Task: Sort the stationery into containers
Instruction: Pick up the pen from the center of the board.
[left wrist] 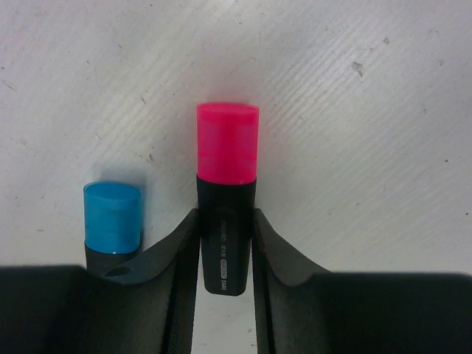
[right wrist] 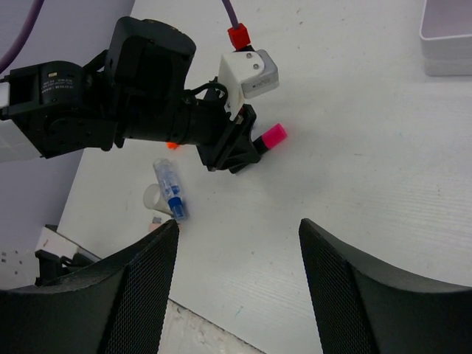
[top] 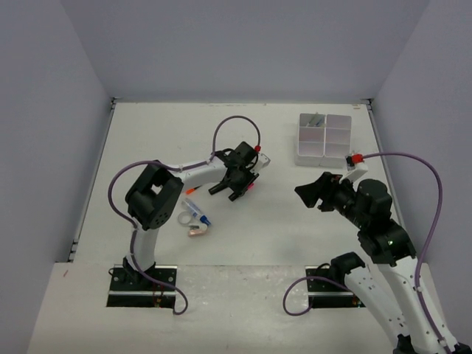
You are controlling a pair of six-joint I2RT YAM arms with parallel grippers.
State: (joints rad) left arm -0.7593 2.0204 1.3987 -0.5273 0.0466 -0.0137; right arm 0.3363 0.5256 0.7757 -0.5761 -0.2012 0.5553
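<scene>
A black highlighter with a pink cap [left wrist: 227, 144] lies on the table, and my left gripper [left wrist: 225, 243] is shut on its black body, both fingers pressed against its sides. Just left of it lies a blue-capped highlighter [left wrist: 112, 217], partly under the left finger. From above, the left gripper [top: 236, 181] is at mid-table with the pink cap [top: 251, 188] poking out. The white organiser box [top: 324, 138] stands at the far right. My right gripper [top: 313, 193] hovers open and empty in front of the box; its wrist view shows bare table between its fingers [right wrist: 147, 273].
Near the left arm lie a small tape roll [top: 186, 218], a clear blue-tipped piece [top: 198, 212], a pink piece [top: 198, 230] and an orange-tipped item [top: 193, 190]. Walls enclose the table on three sides. A corner of the organiser [right wrist: 446, 37] shows in the right wrist view.
</scene>
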